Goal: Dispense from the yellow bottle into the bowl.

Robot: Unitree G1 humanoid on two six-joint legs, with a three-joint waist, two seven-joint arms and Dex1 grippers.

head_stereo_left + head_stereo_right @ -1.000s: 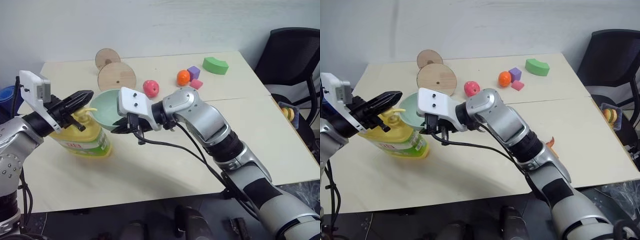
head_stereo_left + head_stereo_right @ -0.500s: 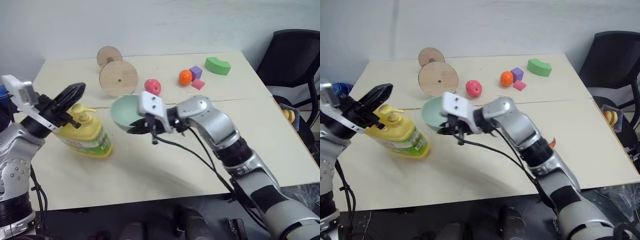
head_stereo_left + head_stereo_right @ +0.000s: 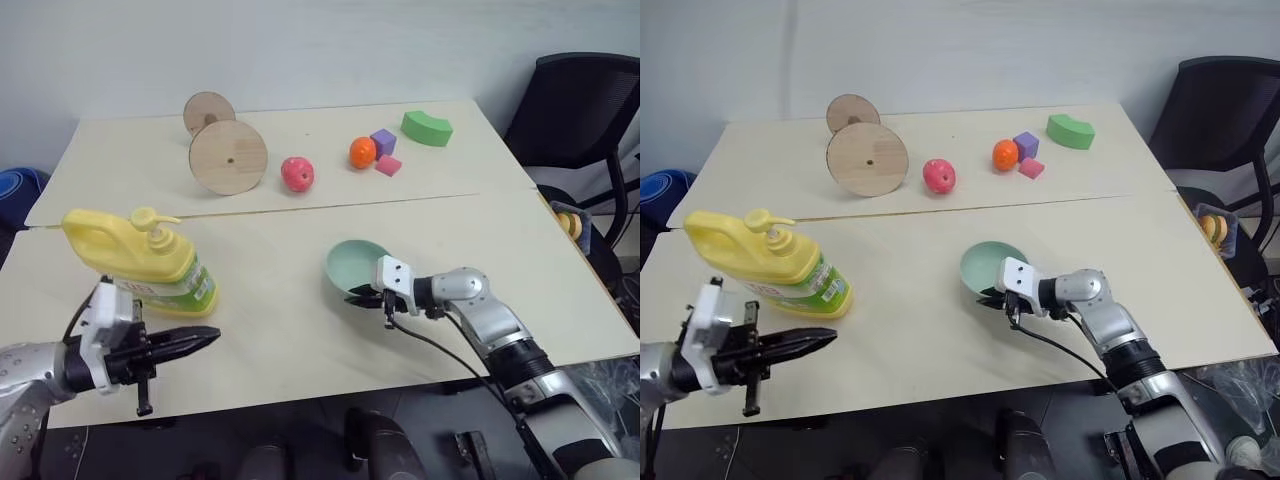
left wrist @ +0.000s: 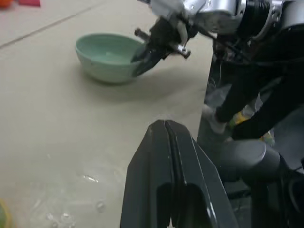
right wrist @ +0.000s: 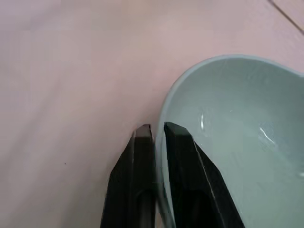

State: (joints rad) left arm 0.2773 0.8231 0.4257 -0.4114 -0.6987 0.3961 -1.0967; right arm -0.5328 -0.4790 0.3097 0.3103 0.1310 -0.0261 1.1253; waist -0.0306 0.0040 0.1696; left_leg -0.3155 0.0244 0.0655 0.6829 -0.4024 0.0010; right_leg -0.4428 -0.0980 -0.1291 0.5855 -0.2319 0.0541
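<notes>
The bowl [image 3: 357,268] sits upright on the worktop [image 3: 300,320], right of centre, well apart from the bottle [image 3: 140,262], which stands at about 9 o'clock from it near the worktop's left edge, pump nozzle pointing toward the bowl. The right gripper [image 5: 154,130] straddles the bowl's near rim at about 4 o'clock, one finger outside the wall and one inside; the jaws are slightly apart with the thin rim between them, and whether they pinch it or have just let go I cannot tell. The left gripper [image 3: 205,340] hangs at 6 o'clock from the bottle, above the worktop, jaws together and empty, pointing across toward the bowl.

In my judgement this is the closing step: the bowl set down away from the bottle, both arms low. The left wrist view shows faint shiny specks on the worktop [image 4: 90,178], perhaps drips. If dispensing is done, the next move calls only for the right jaws to part and draw back off the rim without tipping the bowl.

Hard to make out: whether the bowl holds any liquid. Its inside shows only pale glints, which could be reflections. The bottle's label is partly turned away, and the toys at 12 o'clock [image 3: 297,173] play no part.
</notes>
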